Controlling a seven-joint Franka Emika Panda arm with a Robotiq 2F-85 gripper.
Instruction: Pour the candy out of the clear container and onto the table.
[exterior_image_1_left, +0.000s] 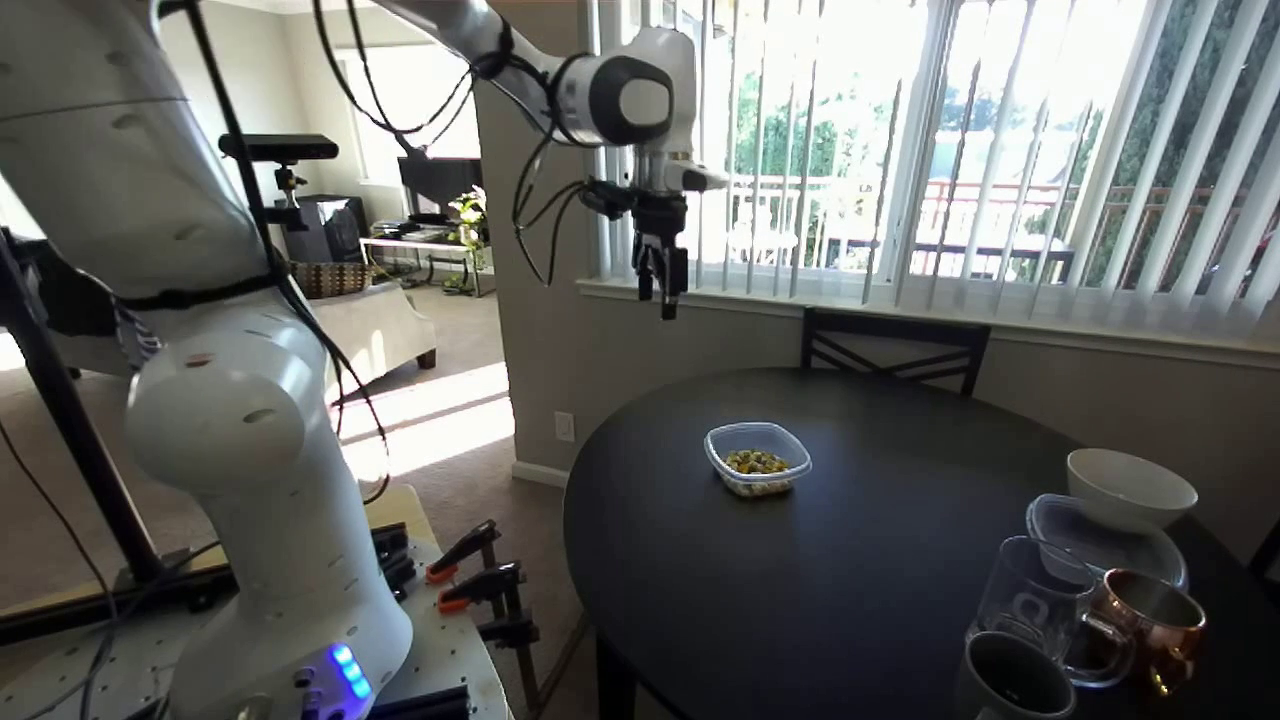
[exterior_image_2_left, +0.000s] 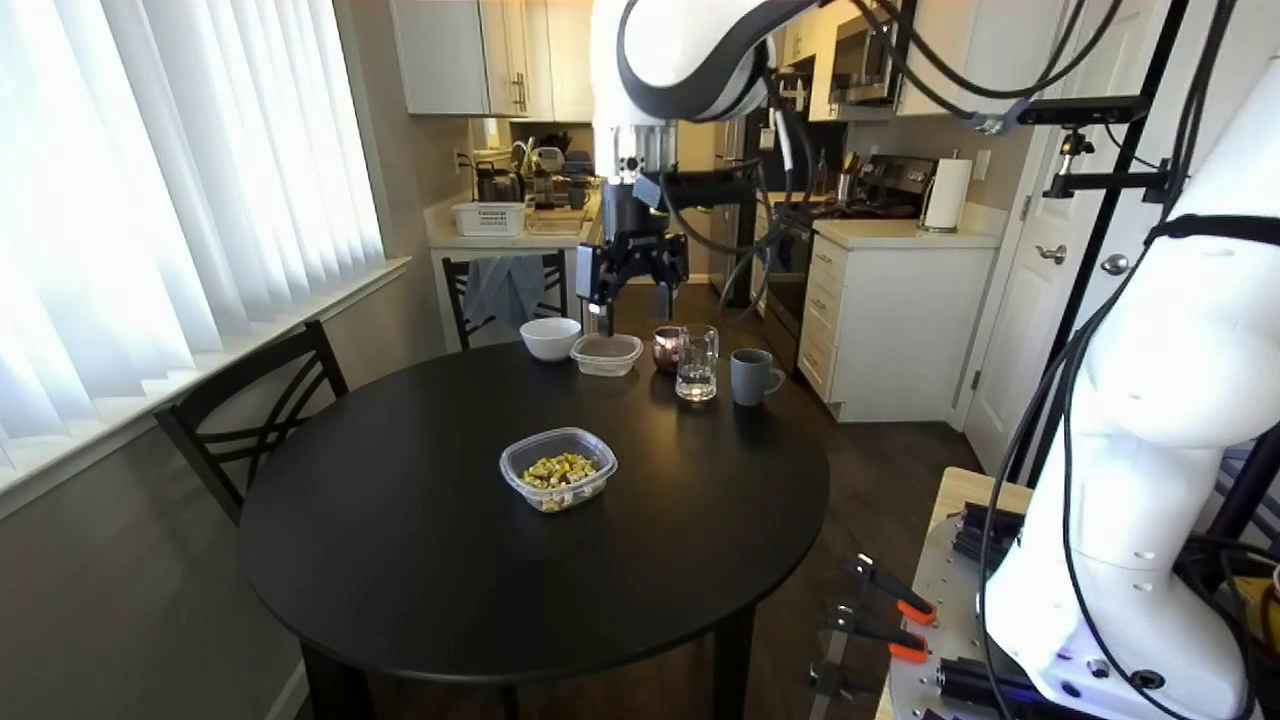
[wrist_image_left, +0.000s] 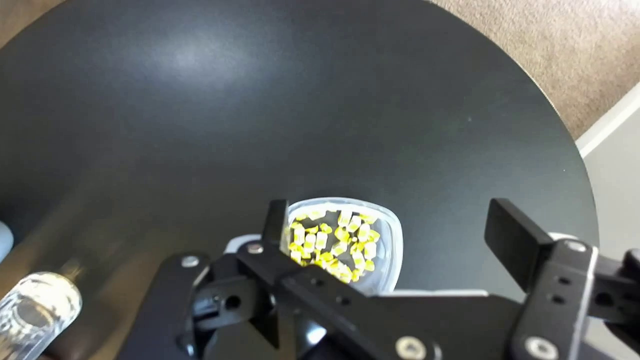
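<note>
The clear container (exterior_image_1_left: 752, 437) sits upright on the dark round table (exterior_image_1_left: 800, 590), with the brownish-yellow candy (exterior_image_1_left: 757, 462) inside. In an exterior view the container (exterior_image_2_left: 592, 488) and candy (exterior_image_2_left: 558, 470) stand near the middle of the table (exterior_image_2_left: 450, 600). My gripper (exterior_image_1_left: 658, 298) is open and empty, well above the table; it also shows in an exterior view (exterior_image_2_left: 635, 315). In the wrist view the gripper's (wrist_image_left: 392, 217) fingers are wide apart. The container (wrist_image_left: 396, 240) and candy (wrist_image_left: 362, 245) appear below, behind the left finger, which hides part of them.
At the table's far side stand a white bowl (exterior_image_2_left: 550, 338), another clear tub (exterior_image_2_left: 607, 352), a copper mug (exterior_image_2_left: 664, 350), a glass mug (exterior_image_2_left: 697, 365) and a grey mug (exterior_image_2_left: 750, 377). A chair (exterior_image_1_left: 890, 345) stands by the window. Clamps (exterior_image_1_left: 490, 575) hold the robot's base.
</note>
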